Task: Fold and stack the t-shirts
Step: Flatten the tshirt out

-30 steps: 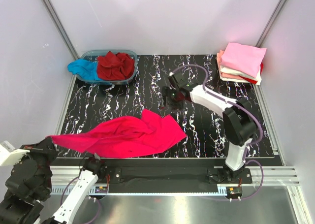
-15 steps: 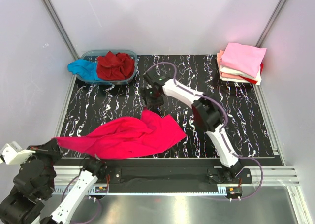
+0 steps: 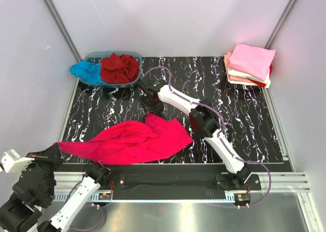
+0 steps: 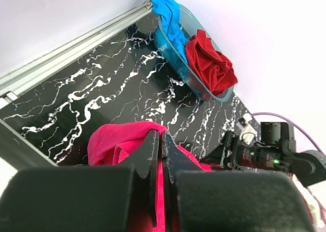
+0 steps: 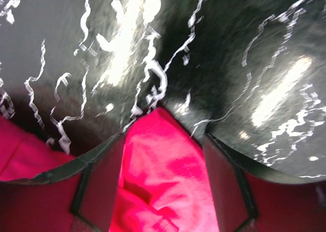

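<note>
Progress: folded stack (image 3: 249, 65) sits far right, our left gripper (image 4: 162, 145) clamps the unfolded pinkish-red tee (image 3: 135, 141), right gripper (image 5: 163, 140) gapes over its corner, two tees (image 3: 119, 68) wait in tub (image 4: 204, 92).

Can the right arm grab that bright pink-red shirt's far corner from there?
Probably yes: the right gripper is open, its jaws either side of a raised corner of the pink-red shirt, nothing in between. The left gripper pinches the opposite end.
</note>
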Robot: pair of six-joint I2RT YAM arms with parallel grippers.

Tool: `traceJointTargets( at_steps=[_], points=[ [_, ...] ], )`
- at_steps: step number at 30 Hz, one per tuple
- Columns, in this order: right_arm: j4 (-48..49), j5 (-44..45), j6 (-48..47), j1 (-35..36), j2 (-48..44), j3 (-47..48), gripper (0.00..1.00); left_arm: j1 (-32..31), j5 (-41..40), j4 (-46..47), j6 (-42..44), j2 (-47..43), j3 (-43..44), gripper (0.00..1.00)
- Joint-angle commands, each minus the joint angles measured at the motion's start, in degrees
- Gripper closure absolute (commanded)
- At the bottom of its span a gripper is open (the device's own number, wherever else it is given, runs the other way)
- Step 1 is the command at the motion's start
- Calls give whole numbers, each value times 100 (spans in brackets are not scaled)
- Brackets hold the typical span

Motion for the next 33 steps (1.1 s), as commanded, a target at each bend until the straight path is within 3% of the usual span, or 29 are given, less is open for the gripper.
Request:
traceJointTargets(
  at_steps=[1,5,7,9,10,13,20,28,33],
  points=[
    [-338,566,-154,160,290,369,32,-131,-351,-805,-297,-80,-32,98],
    [-418,778,-172,256,379,299,52,-219,-413,-885,-394,-124,-23,98],
    [-382,804,-145,300,344,177,70,-263,-421,-928,-438,-132,-23,98],
    [-268,813,-128,292,247,-43,78,-281,-430,-920,-438,-141,-23,98],
    [-233,813,-145,292,221,-148,87,-307,-430,-920,-438,-141,-14,98],
    [-215,901,-206,292,89,-228,100,-333,-430,-902,-429,-106,30,98],
    [-495,1490,-304,-41,-937,-272,100,-333,-228,-376,255,472,469,100],
    [-162,1042,-75,-1816,-3512,-2054,100,-333,97,458,1169,1624,1206,100],
    [-513,1190,-233,-2511,-5033,-2285,100,-333,255,1283,1792,2301,1804,100]
  ],
)
